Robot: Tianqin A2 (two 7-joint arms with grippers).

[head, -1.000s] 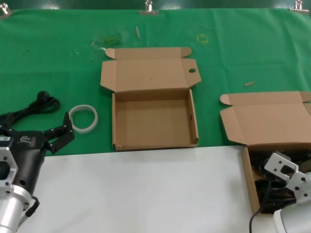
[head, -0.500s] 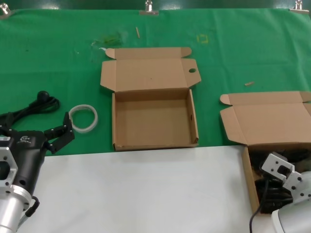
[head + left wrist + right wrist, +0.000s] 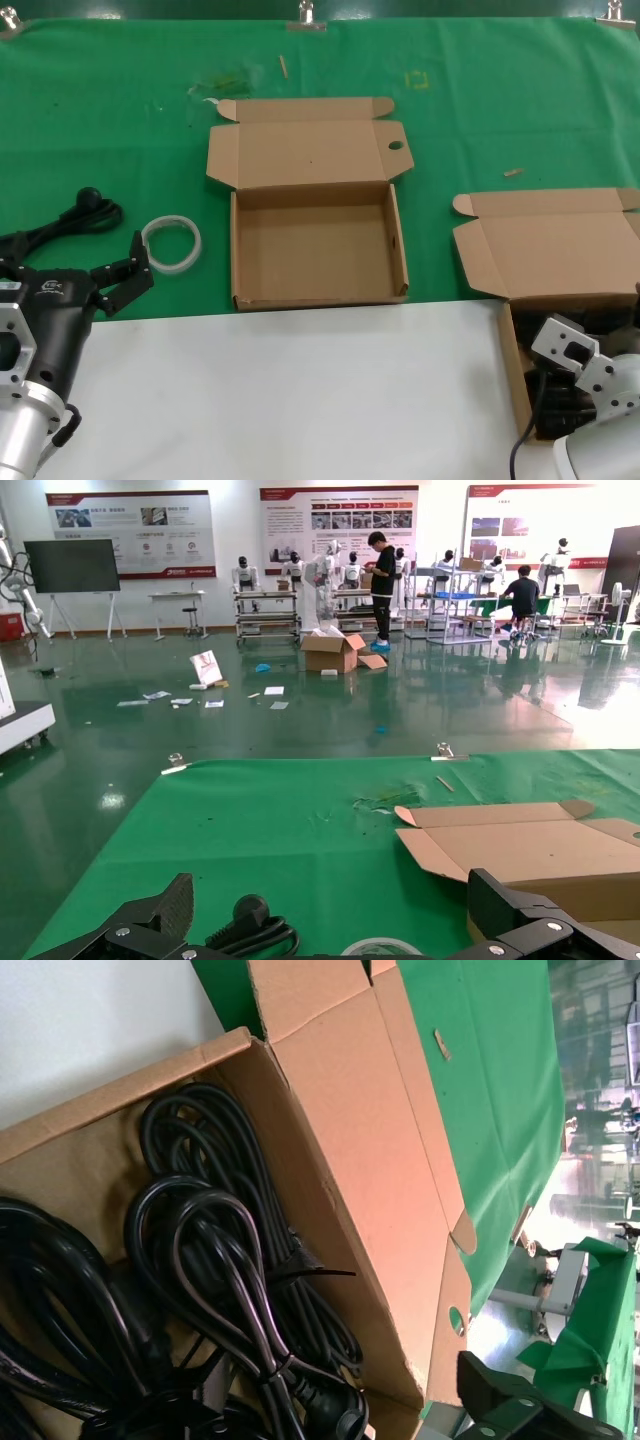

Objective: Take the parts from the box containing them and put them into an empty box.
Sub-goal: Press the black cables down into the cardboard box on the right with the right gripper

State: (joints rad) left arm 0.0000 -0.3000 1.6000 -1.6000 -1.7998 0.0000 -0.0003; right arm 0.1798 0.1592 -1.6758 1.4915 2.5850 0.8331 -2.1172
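Head view: right gripper [image 3: 560, 345] over parts [image 3: 560, 400] in box [image 3: 512, 370].

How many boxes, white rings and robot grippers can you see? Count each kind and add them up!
Cardboard boxes: 2, the empty box and the box of cords
White rings: 1, the white ring
Grippers: 2, the left gripper and the right gripper
Total: 5
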